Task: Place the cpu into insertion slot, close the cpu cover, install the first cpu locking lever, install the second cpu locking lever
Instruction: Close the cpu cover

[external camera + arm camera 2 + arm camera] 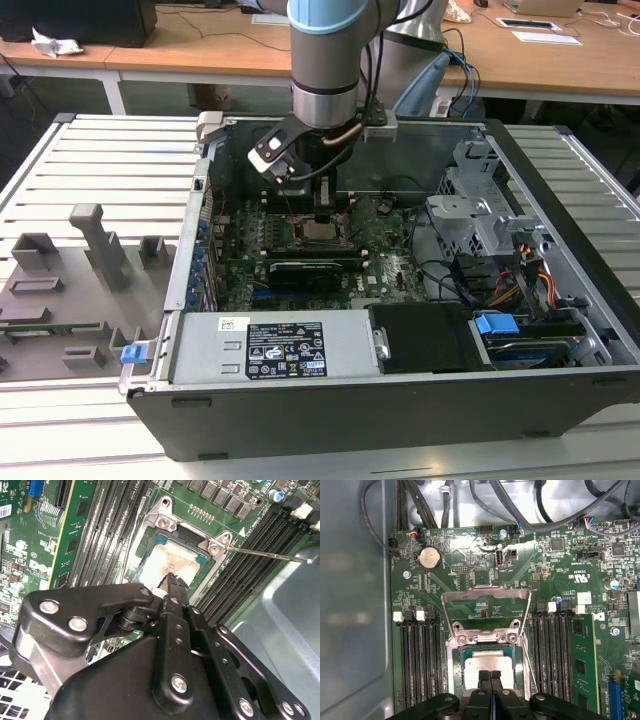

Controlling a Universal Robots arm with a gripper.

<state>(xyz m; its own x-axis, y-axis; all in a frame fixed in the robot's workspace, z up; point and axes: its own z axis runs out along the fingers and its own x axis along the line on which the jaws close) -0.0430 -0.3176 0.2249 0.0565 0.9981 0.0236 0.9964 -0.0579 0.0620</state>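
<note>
The cpu [487,661] lies flat in the insertion slot [460,653] on the green motherboard, its silvery-beige face up. My gripper [490,674] is shut, its two black fingertips pressed together right over the chip with nothing between them. In the second wrist view the gripper [172,579] tip sits over the cpu [170,560]. The cpu cover [485,596] stands swung open beyond the socket on its hinge. A thin wire locking lever [270,555] sticks out unlatched beside the socket. In the exterior view the gripper [325,212] hangs over the cpu [325,234].
Black memory slots [417,665] flank the socket on both sides. A long black expansion card [305,270] lies just in front of the socket. The case walls, a drive cage [490,215] and cable bundles [500,280] crowd the exterior view's right.
</note>
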